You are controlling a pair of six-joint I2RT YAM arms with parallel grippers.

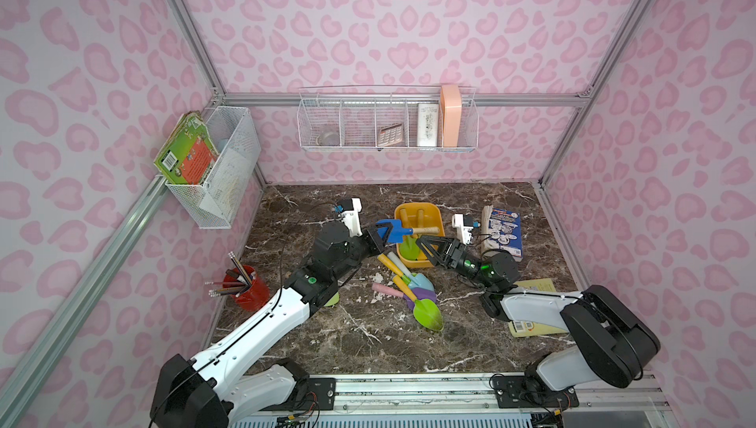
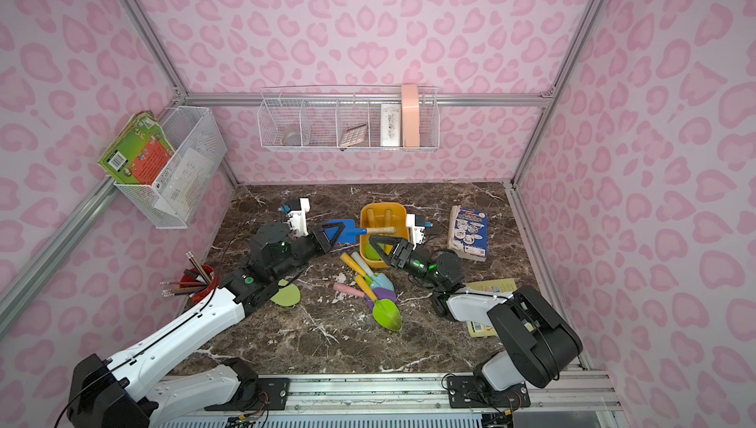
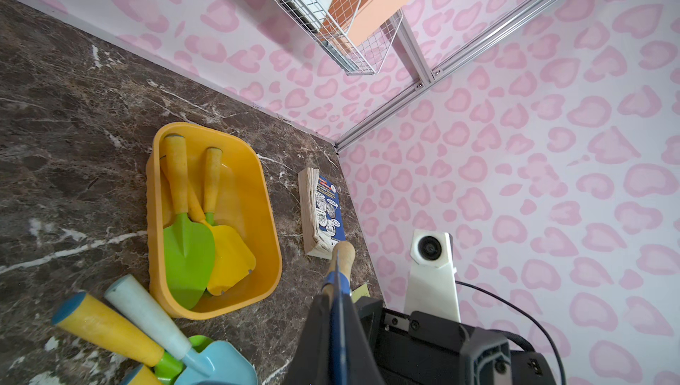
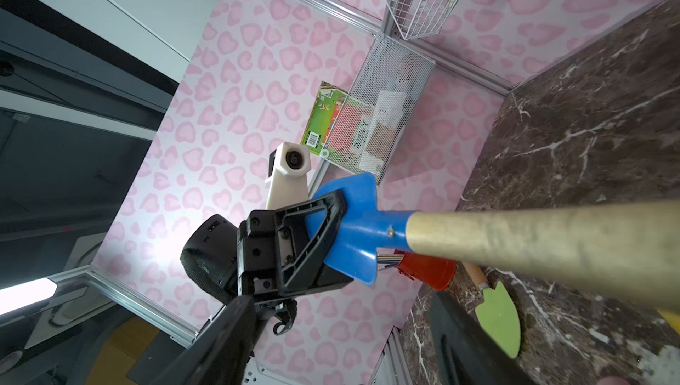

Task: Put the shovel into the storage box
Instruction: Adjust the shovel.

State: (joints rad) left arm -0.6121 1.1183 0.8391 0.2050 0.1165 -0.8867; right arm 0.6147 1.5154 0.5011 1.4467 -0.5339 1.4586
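Shovel [image 1: 399,231] hangs crosswise over the storage box [image 1: 419,204], blue blade clamped in the left fingers [image 1: 373,242] so the handle clears the rim, right fingers [image 1: 429,238] spread open beside its tip.

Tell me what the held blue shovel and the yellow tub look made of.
Shovel blade: plastic or painted metal, unclear which; even blue, satin surface. Its handle: bare wood, probably; pale, matte, faint grain, fastened by a small screw. Storage box: moulded plastic, it seems; uniform yellow-orange, smooth, rounded corners, soft sheen on the walls.
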